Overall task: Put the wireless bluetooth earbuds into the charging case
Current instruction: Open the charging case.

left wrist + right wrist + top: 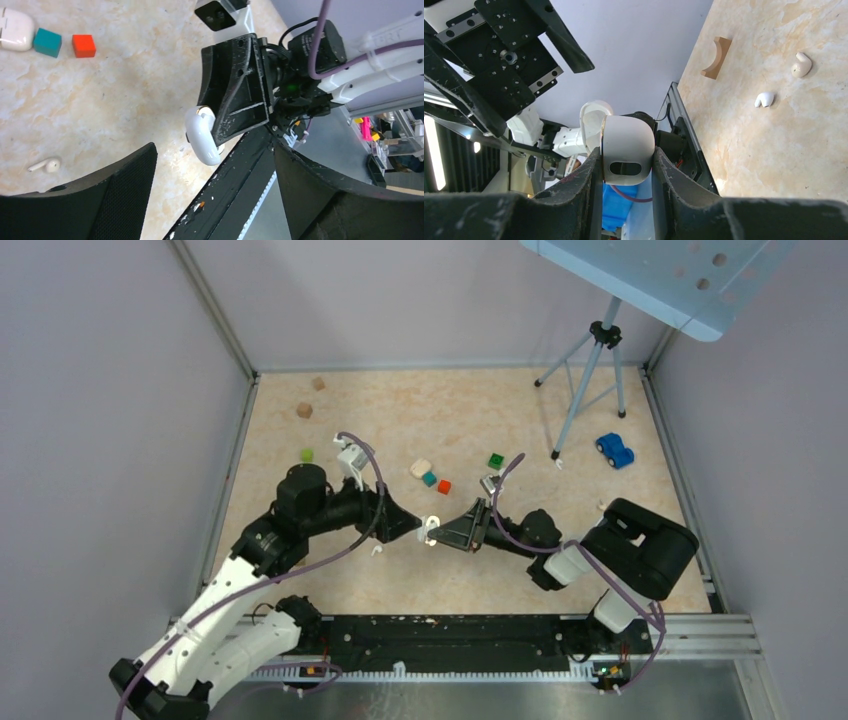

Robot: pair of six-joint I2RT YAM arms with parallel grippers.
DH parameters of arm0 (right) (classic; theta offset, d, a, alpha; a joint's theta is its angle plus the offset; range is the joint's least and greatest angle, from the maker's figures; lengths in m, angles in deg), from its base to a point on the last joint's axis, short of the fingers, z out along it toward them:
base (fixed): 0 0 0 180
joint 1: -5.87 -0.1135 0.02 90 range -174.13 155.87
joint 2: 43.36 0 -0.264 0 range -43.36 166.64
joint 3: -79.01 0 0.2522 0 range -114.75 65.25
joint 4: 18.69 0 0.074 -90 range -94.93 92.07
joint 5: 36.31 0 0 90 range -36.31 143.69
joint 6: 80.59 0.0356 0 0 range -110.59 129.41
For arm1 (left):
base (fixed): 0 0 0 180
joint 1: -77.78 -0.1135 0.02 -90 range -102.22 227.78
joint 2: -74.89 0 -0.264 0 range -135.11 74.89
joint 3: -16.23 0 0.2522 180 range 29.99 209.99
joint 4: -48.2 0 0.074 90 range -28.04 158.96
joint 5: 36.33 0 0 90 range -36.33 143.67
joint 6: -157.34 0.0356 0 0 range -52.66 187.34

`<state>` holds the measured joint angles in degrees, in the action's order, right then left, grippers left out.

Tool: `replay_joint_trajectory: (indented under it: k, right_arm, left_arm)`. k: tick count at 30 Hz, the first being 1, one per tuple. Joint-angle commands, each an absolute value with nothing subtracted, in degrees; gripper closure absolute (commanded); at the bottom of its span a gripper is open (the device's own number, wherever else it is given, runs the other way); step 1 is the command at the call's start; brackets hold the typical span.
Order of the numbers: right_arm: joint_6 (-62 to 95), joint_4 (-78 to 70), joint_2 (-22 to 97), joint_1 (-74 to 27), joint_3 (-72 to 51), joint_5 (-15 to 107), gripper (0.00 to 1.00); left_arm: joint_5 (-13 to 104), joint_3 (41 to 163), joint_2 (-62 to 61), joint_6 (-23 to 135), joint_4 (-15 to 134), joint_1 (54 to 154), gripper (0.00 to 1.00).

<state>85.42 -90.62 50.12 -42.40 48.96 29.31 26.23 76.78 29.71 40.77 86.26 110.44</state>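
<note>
My right gripper [443, 532] [626, 159] is shut on the charging case [628, 145], a white rounded case with its lid [591, 117] swung open. It holds the case above the table's middle [432, 530]. The case also shows in the left wrist view [201, 140]. My left gripper [410, 527] [215, 200] is open and empty, facing the case with its tips just short of it. Two white earbuds [801, 65] [764, 99] lie on the table. One earbud shows below my left gripper [377, 551] [46, 165].
A cream rounded closed box [419, 468] [15, 31] sits beside a teal cube [429, 479] and a red cube [444, 486]. A green cube [497, 461], lime piece [306, 454], wooden blocks [304, 410], blue toy car [614, 450] and tripod [590, 390] stand further back.
</note>
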Motion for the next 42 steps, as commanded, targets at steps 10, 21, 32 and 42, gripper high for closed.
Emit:
replay_joint_trajectory:
  k: [10,21,32,42]
  right_arm:
    - [82.2,-97.1,46.1,-43.0,48.5,28.7,1.00]
    - [81.8,-96.4,45.8,-43.0,48.2,28.3,1.00]
    - [82.2,-98.5,46.6,-43.0,48.2,27.9,1.00]
    - [82.5,-99.7,46.6,-43.0,48.5,27.5,1.00]
  left_arm:
    - [21.5,70.7,27.1,35.2,76.0,110.2,0.12]
    - [10.8,65.8,24.9,29.6,67.2,107.5,0.24]
    - [2.0,63.3,22.8,23.1,57.3,105.1,0.25]
    - [2.4,64.2,21.7,23.7,58.5,104.9,0.46]
